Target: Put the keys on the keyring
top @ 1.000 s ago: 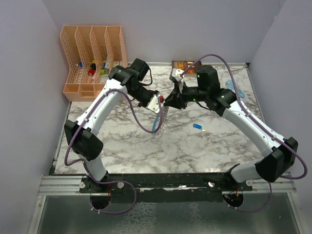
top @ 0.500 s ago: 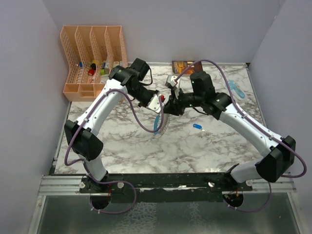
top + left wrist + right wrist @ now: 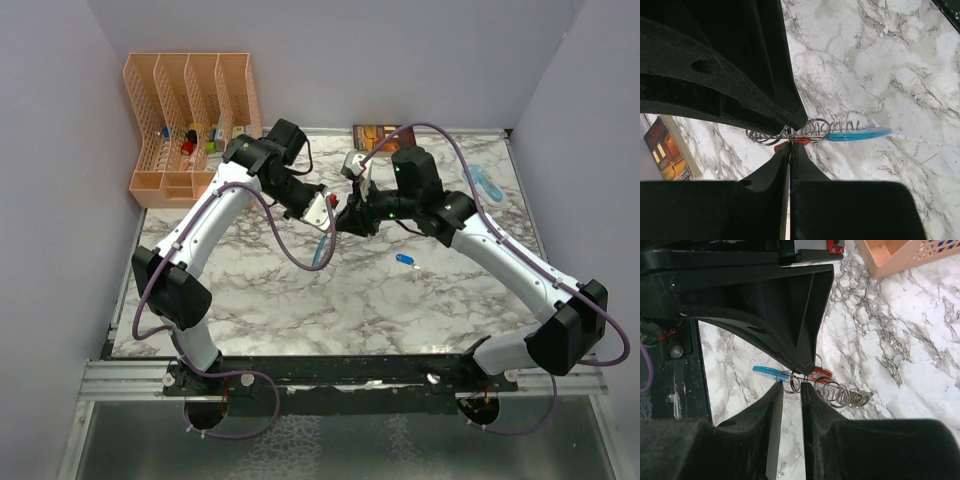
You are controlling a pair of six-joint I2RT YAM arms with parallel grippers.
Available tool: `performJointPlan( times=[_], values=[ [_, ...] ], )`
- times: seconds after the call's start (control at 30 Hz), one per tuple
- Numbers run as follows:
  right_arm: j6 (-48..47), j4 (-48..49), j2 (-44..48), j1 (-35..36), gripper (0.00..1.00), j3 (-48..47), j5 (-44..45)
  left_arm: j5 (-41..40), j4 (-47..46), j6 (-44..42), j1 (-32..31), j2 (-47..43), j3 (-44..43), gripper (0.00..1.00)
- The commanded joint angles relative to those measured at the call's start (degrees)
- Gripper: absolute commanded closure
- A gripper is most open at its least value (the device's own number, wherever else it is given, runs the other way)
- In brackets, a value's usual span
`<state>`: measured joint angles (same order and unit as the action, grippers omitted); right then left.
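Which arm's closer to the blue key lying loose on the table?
Right. The right gripper sits just left of and beyond the blue key, its arm passing beside it; the left gripper, pinching the keyring, is farther left.

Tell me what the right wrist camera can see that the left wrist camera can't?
Only the right wrist view shows the orange organizer at its top edge, and the right fingers standing a little apart. Only the left wrist view shows the book lying on the table, and the left fingers pressed shut on the keyring. Both show the keyring's metal rings, its light-blue strap, the red key and the marble table.
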<state>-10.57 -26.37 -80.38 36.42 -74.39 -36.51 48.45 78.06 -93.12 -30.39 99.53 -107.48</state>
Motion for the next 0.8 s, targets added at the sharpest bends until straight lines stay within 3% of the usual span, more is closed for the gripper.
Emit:
performJointPlan(
  times=[0.0, 0.5, 0.77],
  values=[
    [0.5, 2.2, -0.2, 0.3, 0.79, -1.0, 0.7, 3.1, 0.2, 0.2, -0.1, -0.6, -1.6, 1.0],
    [0.9, 3.7, -0.6, 0.8, 0.82, -0.4, 0.2, 4.9, -0.6, 3.4, -0.1, -0.1, -2.8, 1.0],
    [0.9, 4.1, -0.6, 0.8, 0.89, -0.9, 0.5, 5.1, -0.2, 3.6, -0.2, -0.1, -2.3, 1.0]
  ],
)
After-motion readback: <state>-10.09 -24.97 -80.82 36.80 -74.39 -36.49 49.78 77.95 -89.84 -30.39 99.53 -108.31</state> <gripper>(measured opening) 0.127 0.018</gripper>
